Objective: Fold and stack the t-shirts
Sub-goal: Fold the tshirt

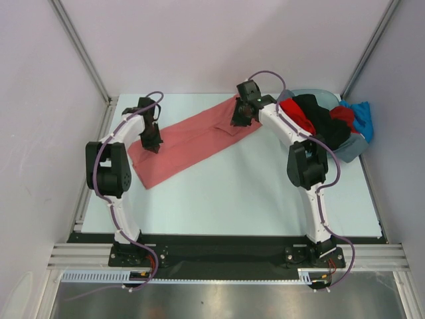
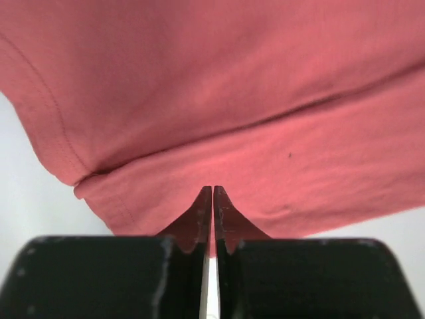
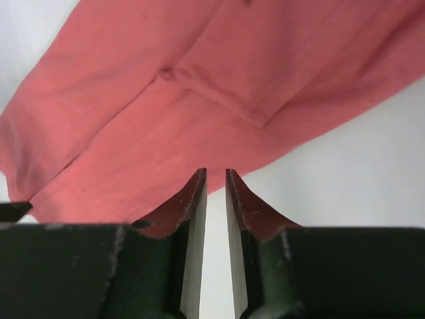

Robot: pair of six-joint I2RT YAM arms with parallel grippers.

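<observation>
The salmon-red t-shirt [image 1: 192, 139] is soft matte knit cloth, folded into a long flat band on the pale, smooth table [image 1: 252, 193]. In the left wrist view a double-stitched hem curves along its left edge and one layer lies over another along a straight fold line. The right wrist view shows a sewn seam meeting a fold near its middle. In the top view the band's long axis runs diagonally. Its broad end is at the near left, by the left gripper [image 1: 154, 143], and its narrower end is at the far right, where it lies under the right gripper [image 1: 239, 119]. The left gripper's black jaws are pressed together above the shirt's near edge, with no cloth between them. The right gripper's jaws stand a narrow slit apart above the cloth edge, and they do not pinch it. At the far right a grey-blue basin [image 1: 352, 151] holds a crumpled heap of black, red and blue t-shirts [image 1: 322, 123].
</observation>
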